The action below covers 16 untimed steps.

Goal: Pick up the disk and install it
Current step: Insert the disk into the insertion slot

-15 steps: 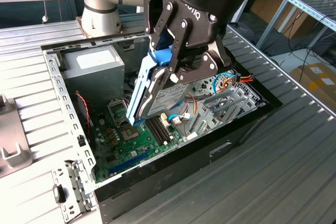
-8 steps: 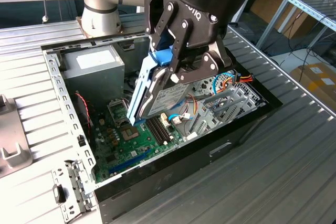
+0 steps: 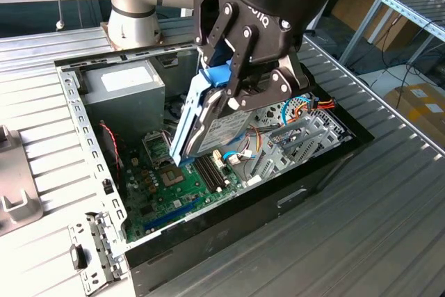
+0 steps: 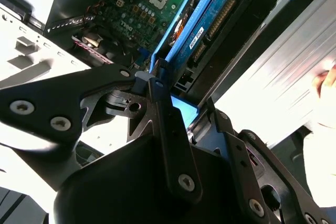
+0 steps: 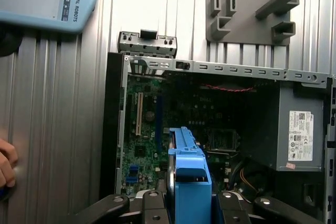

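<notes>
Above one case (image 3: 229, 224), one disk (image 3: 221, 133) in pincer (image 3: 245, 97)

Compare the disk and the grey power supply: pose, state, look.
The disk hangs tilted on edge above the motherboard, clamped in the pincer; the power supply sits level in the case corner. The disk is flat with blue rails; the power supply is a bigger grey box. Both carry a white label.
</notes>
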Each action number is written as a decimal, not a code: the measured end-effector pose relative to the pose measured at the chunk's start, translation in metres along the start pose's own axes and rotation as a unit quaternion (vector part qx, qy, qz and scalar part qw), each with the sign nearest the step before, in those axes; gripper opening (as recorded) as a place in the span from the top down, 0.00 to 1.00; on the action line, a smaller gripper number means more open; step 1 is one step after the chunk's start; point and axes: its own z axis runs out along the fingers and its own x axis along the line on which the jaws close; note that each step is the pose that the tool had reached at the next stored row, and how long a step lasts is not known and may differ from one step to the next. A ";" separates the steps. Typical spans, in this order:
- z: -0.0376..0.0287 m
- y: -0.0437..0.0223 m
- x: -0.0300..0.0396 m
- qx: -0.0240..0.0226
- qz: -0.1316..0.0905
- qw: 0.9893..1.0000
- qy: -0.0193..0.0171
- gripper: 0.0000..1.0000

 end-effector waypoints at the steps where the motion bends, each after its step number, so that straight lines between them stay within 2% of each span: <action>1: 0.0001 -0.0001 0.0000 0.000 0.000 1.000 0.000 0.63; 5: 0.0007 -0.0005 0.0002 0.000 0.000 1.000 0.000 0.63; 7: 0.0008 -0.0006 0.0002 0.000 0.000 1.000 0.002 0.63; 8: 0.0008 -0.0006 0.0001 0.000 0.000 1.000 0.008 0.63; 9: 0.0008 -0.0006 0.0002 -0.001 0.001 1.000 0.017 0.63; 10: 0.0009 -0.0007 0.0002 -0.001 0.001 1.000 0.022 0.63; 12: 0.0011 -0.0013 0.0001 -0.001 0.001 1.000 0.029 0.63; 13: 0.0012 -0.0031 -0.0001 -0.001 0.001 0.999 0.032 0.63; 14: 0.0012 -0.0046 -0.0001 -0.001 0.001 0.999 0.033 0.63; 16: 0.0012 -0.0091 0.0002 -0.001 0.001 0.999 0.033 0.63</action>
